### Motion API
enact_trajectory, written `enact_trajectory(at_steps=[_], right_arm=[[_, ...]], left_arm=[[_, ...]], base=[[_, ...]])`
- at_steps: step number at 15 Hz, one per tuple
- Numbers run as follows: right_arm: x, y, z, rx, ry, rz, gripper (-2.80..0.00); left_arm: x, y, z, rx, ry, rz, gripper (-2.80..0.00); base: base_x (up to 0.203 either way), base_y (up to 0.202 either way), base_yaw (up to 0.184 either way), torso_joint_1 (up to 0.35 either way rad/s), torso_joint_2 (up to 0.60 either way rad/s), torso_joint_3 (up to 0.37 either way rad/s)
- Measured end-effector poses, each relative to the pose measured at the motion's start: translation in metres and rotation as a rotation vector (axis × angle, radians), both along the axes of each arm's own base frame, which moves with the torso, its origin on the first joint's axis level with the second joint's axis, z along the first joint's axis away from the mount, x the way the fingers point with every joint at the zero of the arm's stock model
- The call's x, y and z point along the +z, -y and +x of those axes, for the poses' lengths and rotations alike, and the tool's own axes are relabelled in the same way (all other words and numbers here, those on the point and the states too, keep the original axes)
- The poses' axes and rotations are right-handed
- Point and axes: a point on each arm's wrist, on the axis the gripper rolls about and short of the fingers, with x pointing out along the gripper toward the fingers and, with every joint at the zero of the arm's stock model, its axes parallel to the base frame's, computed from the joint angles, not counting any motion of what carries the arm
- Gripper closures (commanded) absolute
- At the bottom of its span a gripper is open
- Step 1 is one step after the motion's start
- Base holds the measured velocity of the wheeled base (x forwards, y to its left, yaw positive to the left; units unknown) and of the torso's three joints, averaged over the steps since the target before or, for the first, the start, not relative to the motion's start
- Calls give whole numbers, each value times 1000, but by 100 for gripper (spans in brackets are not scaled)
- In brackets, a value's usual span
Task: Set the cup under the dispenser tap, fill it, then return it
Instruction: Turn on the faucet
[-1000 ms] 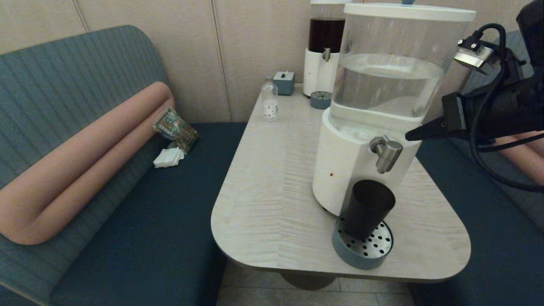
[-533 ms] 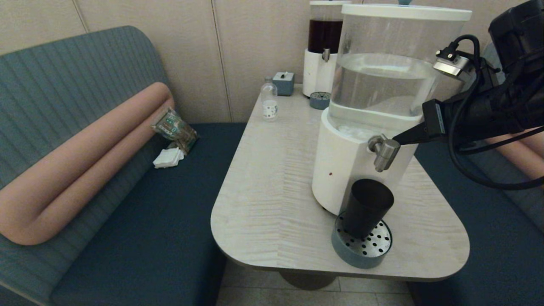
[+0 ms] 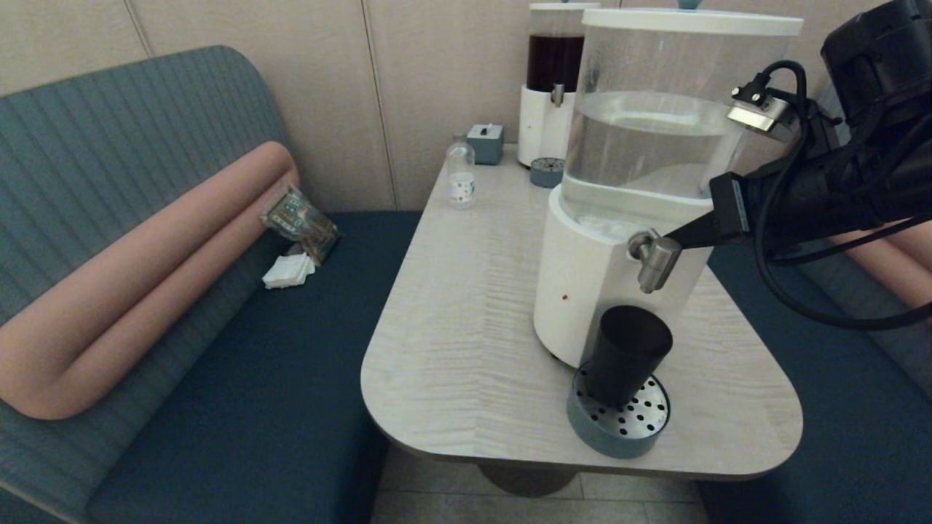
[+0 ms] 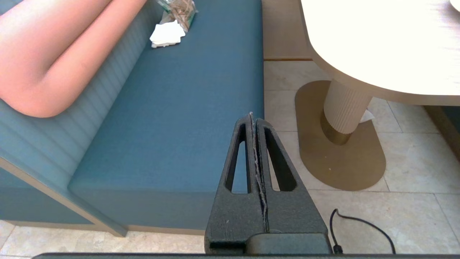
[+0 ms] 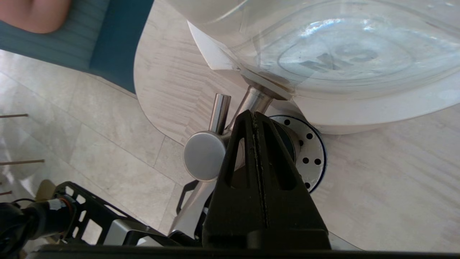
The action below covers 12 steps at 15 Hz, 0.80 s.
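Observation:
The black cup (image 3: 626, 353) stands upright on the round perforated drip tray (image 3: 619, 426), right below the steel dispenser tap (image 3: 655, 258) of the big white-based dispenser (image 3: 582, 291). No stream of water shows. My right gripper (image 3: 673, 236) is shut and empty, its tip against the tap's upper side from the right. The right wrist view has the shut right gripper (image 5: 253, 114) beside the tap's round cap (image 5: 204, 155), with the cup mostly hidden behind the fingers (image 5: 262, 172). My left gripper (image 4: 253, 117) is shut, parked low over the bench edge and floor.
At the table's (image 3: 466, 327) far end stand a small clear bottle (image 3: 461, 175), a blue box (image 3: 486, 142) and the slim dark-liquid dispenser (image 3: 552, 80). The drip tray sits near the table's front edge. A pink bolster (image 3: 145, 269) and a snack packet (image 3: 300, 218) lie on the left bench.
My right gripper has moved left from beside the tank until its tip meets the tap. The cup and the left arm have stayed put.

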Motion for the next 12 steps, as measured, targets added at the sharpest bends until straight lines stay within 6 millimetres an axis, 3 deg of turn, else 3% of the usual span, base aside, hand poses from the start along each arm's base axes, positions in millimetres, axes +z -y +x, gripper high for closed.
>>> enact_trajectory(at_steps=[12], right_arm=[[-1,-16,-5,78,42,-34,0]], left_arm=[[0,0,0,0,0,1,0]], base=[[0,0,0,0,0,0]])
